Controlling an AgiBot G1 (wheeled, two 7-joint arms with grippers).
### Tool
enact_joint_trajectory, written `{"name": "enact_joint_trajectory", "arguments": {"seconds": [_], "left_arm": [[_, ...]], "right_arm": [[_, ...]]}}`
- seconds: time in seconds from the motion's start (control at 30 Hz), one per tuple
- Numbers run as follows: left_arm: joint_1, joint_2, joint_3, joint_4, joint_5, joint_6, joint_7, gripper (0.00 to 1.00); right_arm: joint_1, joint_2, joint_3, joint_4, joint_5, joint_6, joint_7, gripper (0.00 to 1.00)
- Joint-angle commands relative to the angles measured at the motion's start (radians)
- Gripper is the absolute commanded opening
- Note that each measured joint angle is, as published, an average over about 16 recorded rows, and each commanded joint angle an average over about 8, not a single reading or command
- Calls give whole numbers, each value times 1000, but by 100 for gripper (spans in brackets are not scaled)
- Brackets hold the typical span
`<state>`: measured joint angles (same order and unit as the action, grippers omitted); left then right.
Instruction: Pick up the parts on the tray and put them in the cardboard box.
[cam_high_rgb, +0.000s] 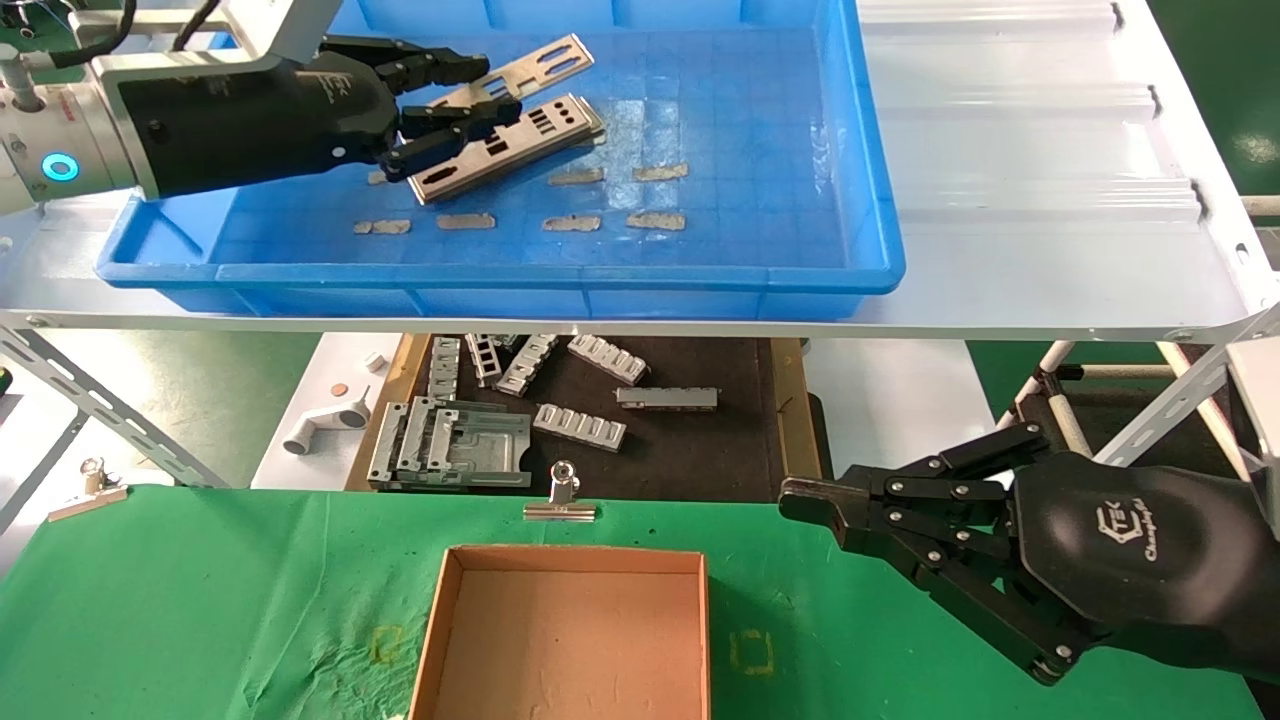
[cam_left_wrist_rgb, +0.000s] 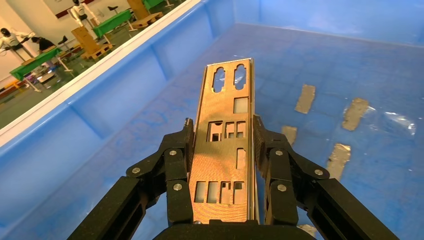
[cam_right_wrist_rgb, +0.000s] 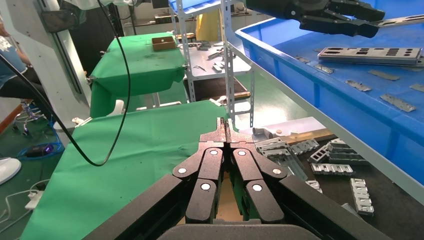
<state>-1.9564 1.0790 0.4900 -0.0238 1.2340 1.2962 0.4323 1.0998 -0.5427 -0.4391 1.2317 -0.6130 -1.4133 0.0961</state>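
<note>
My left gripper (cam_high_rgb: 462, 93) is inside the blue tray (cam_high_rgb: 760, 150), shut on a silver punched plate (cam_high_rgb: 545, 62). In the left wrist view this plate (cam_left_wrist_rgb: 227, 95) runs lengthwise between the two fingers (cam_left_wrist_rgb: 176, 160), which press on its long edges, and it hangs above the tray floor (cam_left_wrist_rgb: 125, 90). A second plate (cam_high_rgb: 510, 145) lies flat on the tray floor just below the held one, and also shows in the right wrist view (cam_right_wrist_rgb: 370, 54). The empty cardboard box (cam_high_rgb: 570, 630) sits on the green table at the front. My right gripper (cam_high_rgb: 800, 497) is shut and empty, to the right of the box.
Several tan tape strips (cam_high_rgb: 575, 222) lie on the tray floor. The tray stands on a white shelf (cam_high_rgb: 1030, 150) above a dark mat (cam_high_rgb: 690, 450) holding ribbed grey brackets (cam_high_rgb: 580, 425). A binder clip (cam_high_rgb: 562, 495) sits at the green cloth's far edge, behind the box.
</note>
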Motion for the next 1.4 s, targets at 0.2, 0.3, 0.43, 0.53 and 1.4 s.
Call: {"name": "enact_joint_trajectory", "arguments": {"seconds": [0.2, 0.3, 0.43, 0.53, 1.4], "left_arm": [[-6, -19, -1, -13, -2, 69, 25, 0], [-12, -41, -3, -29, -7, 155, 42, 0], [-13, -75, -1, -72, -14, 264, 65, 0], [1, -102, 9, -134, -29, 305, 69, 0], [375, -465, 370, -997, -368, 207, -138, 0]], "right_arm": [[0, 0, 0, 0, 0, 0, 0, 0], [0, 0, 0, 0, 0, 0, 0, 0], [0, 0, 0, 0, 0, 0, 0, 0], [0, 0, 0, 0, 0, 0, 0, 0], [0, 0, 0, 0, 0, 0, 0, 0]]}}
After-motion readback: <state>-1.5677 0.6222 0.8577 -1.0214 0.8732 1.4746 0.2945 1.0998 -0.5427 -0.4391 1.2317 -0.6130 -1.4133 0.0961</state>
